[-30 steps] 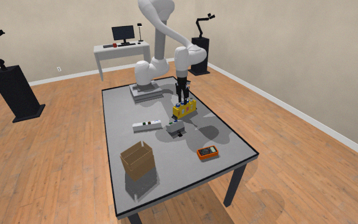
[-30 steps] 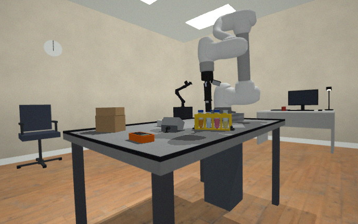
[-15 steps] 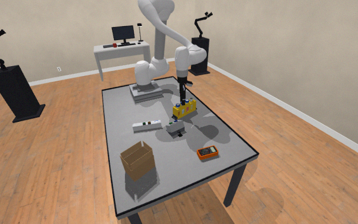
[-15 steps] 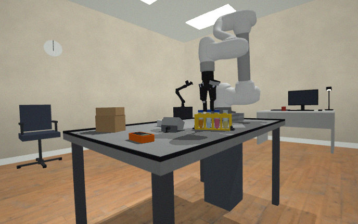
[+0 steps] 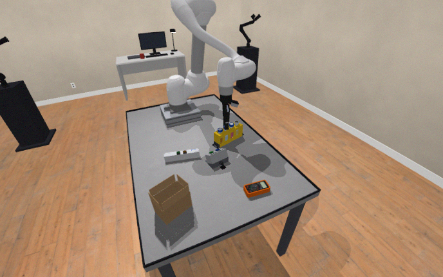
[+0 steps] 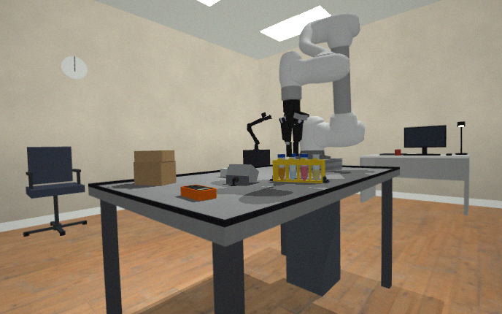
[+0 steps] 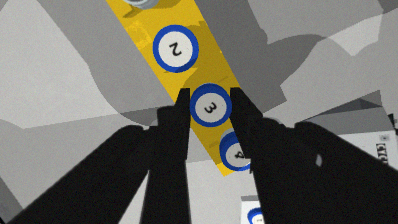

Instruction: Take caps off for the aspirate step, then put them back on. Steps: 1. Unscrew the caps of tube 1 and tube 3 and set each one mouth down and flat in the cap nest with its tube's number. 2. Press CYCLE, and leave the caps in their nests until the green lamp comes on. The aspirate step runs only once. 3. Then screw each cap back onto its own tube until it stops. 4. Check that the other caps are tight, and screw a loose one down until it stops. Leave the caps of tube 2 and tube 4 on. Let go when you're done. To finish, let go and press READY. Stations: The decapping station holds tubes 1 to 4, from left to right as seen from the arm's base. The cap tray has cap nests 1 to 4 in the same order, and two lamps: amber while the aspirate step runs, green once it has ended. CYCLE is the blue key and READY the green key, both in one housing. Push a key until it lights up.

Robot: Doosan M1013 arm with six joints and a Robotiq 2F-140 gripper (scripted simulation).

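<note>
The yellow tube rack [image 5: 228,134] stands mid-table, also in the exterior view [image 6: 299,169]. In the wrist view the blue-rimmed caps 2 [image 7: 175,48], 3 [image 7: 210,106] and 4 [image 7: 235,151] sit on their tubes. The tube at the rack's top end [image 7: 140,2] shows a grey open mouth. My gripper [image 7: 209,103] [image 5: 226,124] points straight down over the rack, and its two black fingers press on both sides of cap 3. The white cap tray [image 5: 181,155] lies left of the rack, with a small blue cap [image 5: 192,150] at its right end.
The grey key housing [image 5: 216,157] with a green and a blue key sits just in front of the rack. A cardboard box [image 5: 170,198] and an orange meter [image 5: 256,188] lie nearer the table's front. The arm's base [image 5: 181,114] stands at the far end.
</note>
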